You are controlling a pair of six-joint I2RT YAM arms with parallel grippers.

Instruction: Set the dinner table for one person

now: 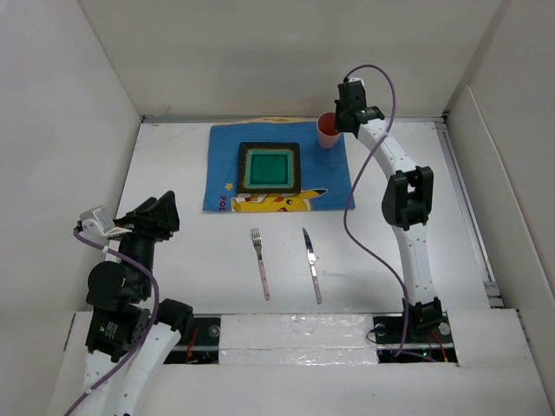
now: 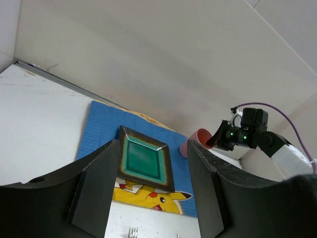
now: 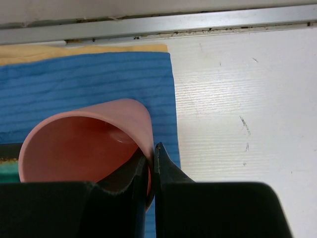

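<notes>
The white dinner table (image 1: 173, 260) carries a blue cartoon placemat (image 1: 276, 167) with a square green plate (image 1: 270, 167) on it. A fork (image 1: 260, 263) and a knife (image 1: 311, 264) lie below the mat. My right gripper (image 3: 152, 157) is shut on the rim of a pink cup (image 3: 84, 144), one finger inside and one outside, at the mat's far right corner (image 1: 329, 131). My left gripper (image 1: 161, 212) is open and empty at the near left, apart from everything; its view shows the plate (image 2: 143, 161) and cup (image 2: 195, 141) beyond its fingers.
White walls enclose the table on the left, back and right. A metal strip (image 3: 163, 25) runs along the back wall's foot just behind the cup. A purple cable (image 1: 354, 191) hangs off the right arm.
</notes>
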